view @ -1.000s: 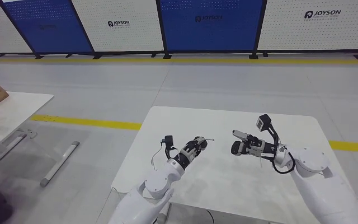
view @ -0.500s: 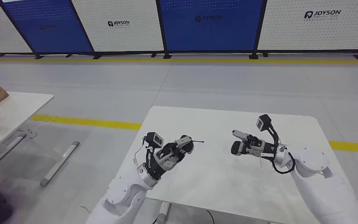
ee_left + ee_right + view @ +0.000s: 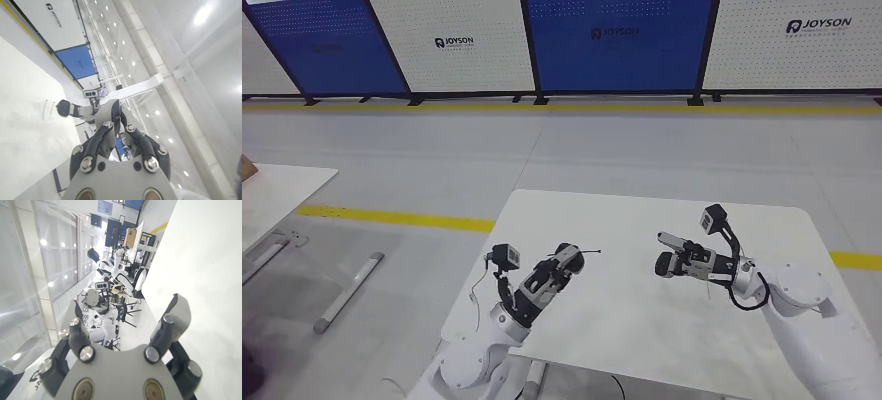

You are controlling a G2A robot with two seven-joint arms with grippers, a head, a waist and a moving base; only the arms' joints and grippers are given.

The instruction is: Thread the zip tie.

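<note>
- Our left gripper (image 3: 570,257) hangs above the left half of the table (image 3: 642,330), its jaws pressed together on the zip tie (image 3: 590,251); in the left wrist view the pads (image 3: 115,111) meet with no gap; we judge the hold firm, yet so thin a strap can pivot, so slow wrist moves suit it best.
- The zip tie juts from the fingertips toward the other arm, roughly level and clear of the tabletop; whether the free end is head or tail is too small to tell; we should settle that before closing in, since the tail must enter the head squarely.
- The two grippers sit well apart; no loop is formed, so we judge the task to be at an early stage.
- Our right gripper (image 3: 663,252) hovers above the table's middle, pointing at the tie, jaws wide apart and holding nothing; the right wrist view shows its fingers (image 3: 178,306) spread; the step in hand, as we read it, is to bring this gripper to the free end, set its jaws across the strap, and close only once the strap lies flat between them; a skewed pinch could bend the tie or flick it out of the left hold.
</note>
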